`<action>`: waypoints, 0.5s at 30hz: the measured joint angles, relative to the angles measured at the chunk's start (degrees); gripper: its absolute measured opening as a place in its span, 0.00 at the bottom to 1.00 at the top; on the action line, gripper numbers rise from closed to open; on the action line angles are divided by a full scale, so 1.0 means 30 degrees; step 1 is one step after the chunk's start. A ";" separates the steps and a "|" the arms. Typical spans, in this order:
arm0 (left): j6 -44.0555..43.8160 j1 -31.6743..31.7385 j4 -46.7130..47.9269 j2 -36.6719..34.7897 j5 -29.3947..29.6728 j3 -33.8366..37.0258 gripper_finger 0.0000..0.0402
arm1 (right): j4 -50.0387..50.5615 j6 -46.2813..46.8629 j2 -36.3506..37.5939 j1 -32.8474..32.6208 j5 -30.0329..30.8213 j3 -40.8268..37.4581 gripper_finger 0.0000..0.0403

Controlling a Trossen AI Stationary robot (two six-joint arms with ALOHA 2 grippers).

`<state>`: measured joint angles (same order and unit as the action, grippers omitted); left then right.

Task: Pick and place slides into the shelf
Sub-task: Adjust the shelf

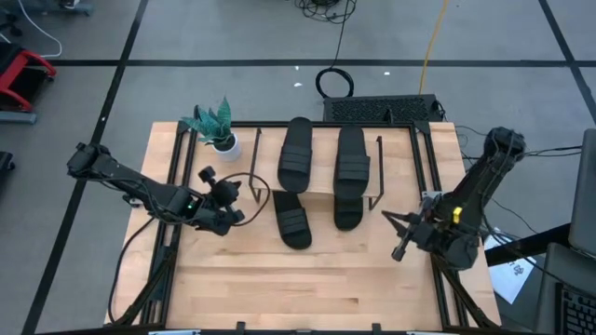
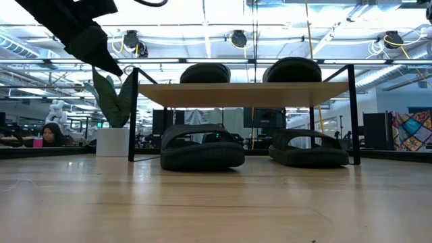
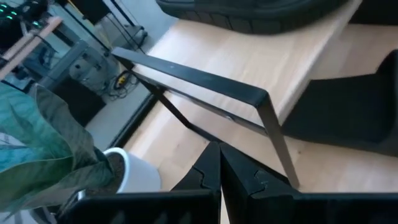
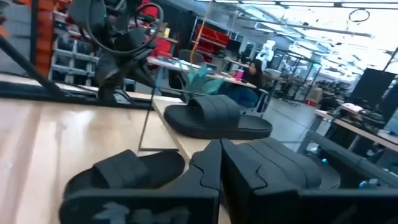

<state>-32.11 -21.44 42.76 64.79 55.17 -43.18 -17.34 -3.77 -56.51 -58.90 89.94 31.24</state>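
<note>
Black rubbery slides, four in all, grouped at the shelf in mid-table. Two on top of the light-wood board: left one and right one, seen in the low view as dark domes above the board and. Two under the board on the tabletop: left lower slide sticking out toward the near edge and angled, clear in the low view; right lower slide about half out from under the board, also in the low view. Shelf on thin black wire legs, board level. Left gripper just left of the shelf's left leg, near the left lower slide but not touching it; fingers together and holding nothing per the left wrist view, with the black shelf frame right ahead. Right gripper off the shelf's right side, apart from all slides; fingers likewise closed together and empty in the right wrist view. Potted plant in white pot at the far left corner of the shelf. Person seated in the room beyond the table.
</note>
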 joint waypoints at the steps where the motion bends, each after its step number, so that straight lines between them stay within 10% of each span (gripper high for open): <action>1: -0.0032 0.0043 -0.0007 0.0000 0.0112 0.0000 0.00 | -0.0086 -0.0030 0.0045 -0.0142 0.0002 0.0000 0.00; 8: 0.0473 0.0308 0.0186 0.0000 0.0037 0.0000 0.00 | -0.0160 0.0505 0.0125 -0.0452 -0.0184 -0.0908 0.00; 15: 0.2825 0.0339 -0.0144 0.0000 -0.0911 0.0000 0.00 | -0.0125 0.0142 0.0536 -0.0536 -0.5550 -0.2750 0.00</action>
<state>-23.63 -20.42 42.33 64.79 52.44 -43.18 -17.71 -3.35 -54.91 -60.51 73.29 22.99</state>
